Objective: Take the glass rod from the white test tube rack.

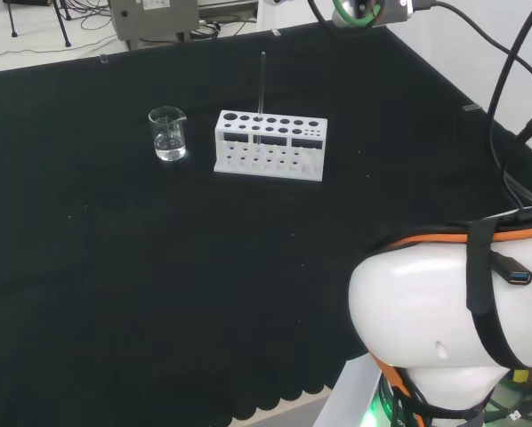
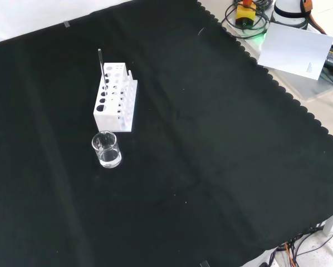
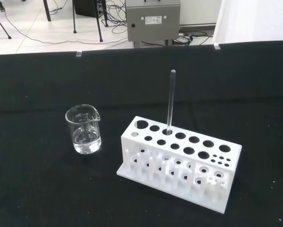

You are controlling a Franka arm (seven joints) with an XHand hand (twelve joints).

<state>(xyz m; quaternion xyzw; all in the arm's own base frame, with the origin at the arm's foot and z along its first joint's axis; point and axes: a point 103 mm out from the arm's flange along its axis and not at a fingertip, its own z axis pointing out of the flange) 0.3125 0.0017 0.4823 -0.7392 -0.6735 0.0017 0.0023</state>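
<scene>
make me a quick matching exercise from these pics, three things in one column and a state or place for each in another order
Things:
1. glass rod
2. beaker
3. white test tube rack

States or places:
A. stands apart from the rack, with a little clear liquid at the bottom
B. stands on the black cloth, its top full of round holes
C. stands upright in one of the holes

Pairs: 1-C, 2-A, 3-B
</scene>
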